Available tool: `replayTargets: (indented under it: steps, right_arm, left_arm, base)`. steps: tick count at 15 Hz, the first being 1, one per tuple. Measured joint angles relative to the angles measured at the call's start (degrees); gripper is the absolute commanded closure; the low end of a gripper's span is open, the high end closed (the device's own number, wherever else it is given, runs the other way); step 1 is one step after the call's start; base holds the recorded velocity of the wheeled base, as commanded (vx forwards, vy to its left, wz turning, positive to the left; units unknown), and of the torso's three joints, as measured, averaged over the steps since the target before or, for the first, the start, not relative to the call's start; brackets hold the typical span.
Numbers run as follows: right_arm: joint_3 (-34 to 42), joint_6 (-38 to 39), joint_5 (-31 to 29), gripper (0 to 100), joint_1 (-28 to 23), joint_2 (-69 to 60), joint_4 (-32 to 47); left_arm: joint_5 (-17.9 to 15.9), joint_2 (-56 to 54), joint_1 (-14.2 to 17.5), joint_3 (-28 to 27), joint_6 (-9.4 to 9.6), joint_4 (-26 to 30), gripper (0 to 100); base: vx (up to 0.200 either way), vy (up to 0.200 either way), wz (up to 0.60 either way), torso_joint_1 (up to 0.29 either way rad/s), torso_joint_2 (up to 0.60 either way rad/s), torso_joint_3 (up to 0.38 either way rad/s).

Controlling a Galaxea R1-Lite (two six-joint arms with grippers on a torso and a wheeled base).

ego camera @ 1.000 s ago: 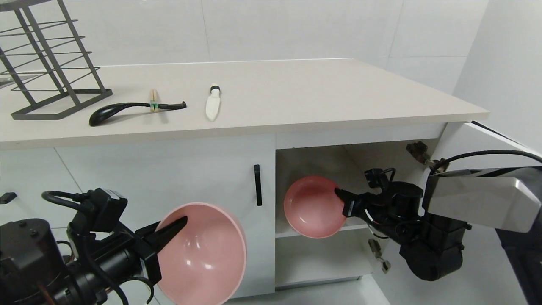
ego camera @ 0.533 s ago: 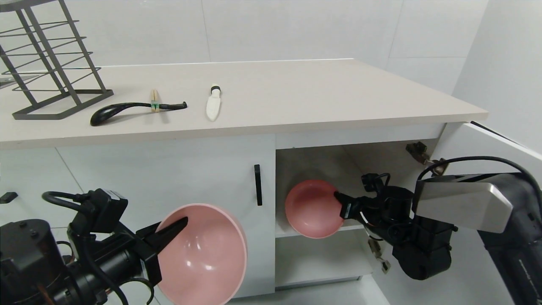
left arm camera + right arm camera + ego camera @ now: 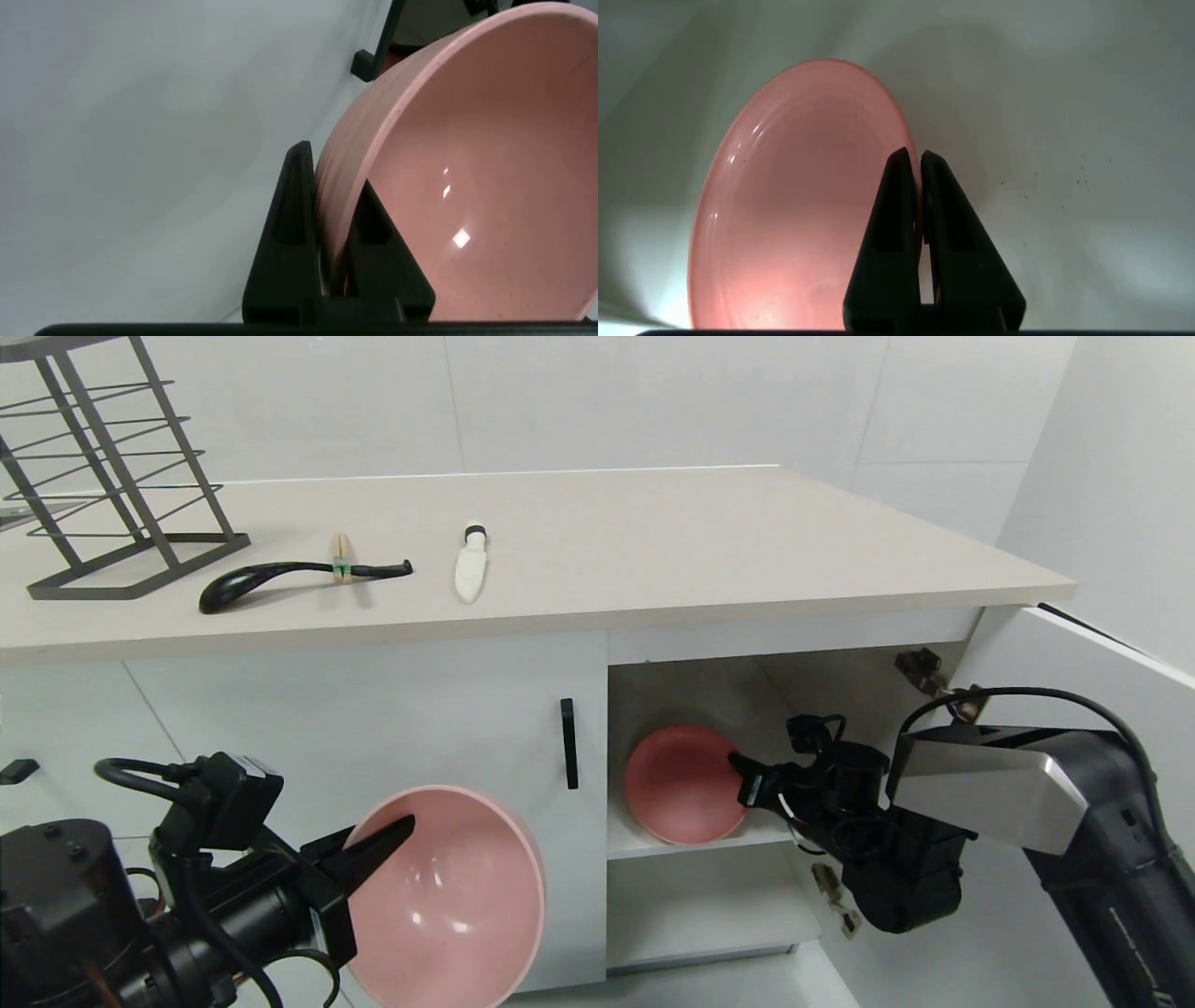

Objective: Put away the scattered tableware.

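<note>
bowl [image 3: 457, 905]: plain pink
plate [image 3: 677, 784]: plain pink
ladle [image 3: 229, 586]: black
chopsticks [image 3: 341, 558]: pale wood, green band
short utensil [image 3: 470, 574]: white, black ring
rack [image 3: 140, 566]: dark grey
counter [image 3: 700, 541]: beige
cabinet door [image 3: 373, 719]: white, black handle [image 3: 567, 744]

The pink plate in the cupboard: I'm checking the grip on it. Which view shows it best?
The right wrist view: nearly the whole plate faces the camera, its rim pinched in the right gripper. The head view shows it smaller, on edge at the cupboard shelf. The left wrist view looks at a pink bowl.
</note>
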Motion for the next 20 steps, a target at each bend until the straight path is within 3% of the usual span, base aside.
replayTargets:
  steps: [12,13,17,20]
  right_arm:
    - [-10.5,3.2,-3.9,100,0.1,3.2,7.3]
    - [-11.6,3.3,-4.6,0,0.0,3.3,8.7]
    - [-13.2,3.4,-5.1,0,-0.4,3.6,9.5]
    - [-11.9,2.6,-5.2,0,-0.4,3.5,4.4]
  left_arm:
    - [0.4,0.4,-1.2,0.0,0.00,0.2,100]
    - [0.4,0.5,-1.2,0.0,-0.04,0.2,100]
    - [0.4,0.6,-1.2,0.0,-0.04,0.2,100]
    - [0.4,0.8,-1.2,0.0,-0.06,0.6,100]
  base:
    - [0.000,0.000,0.00,0.000,0.00,0.000]
    - [0.000,0.000,0.00,0.000,0.00,0.000]
    - [0.000,0.000,0.00,0.000,0.00,0.000]
    - [0.000,0.000,0.00,0.000,0.00,0.000]
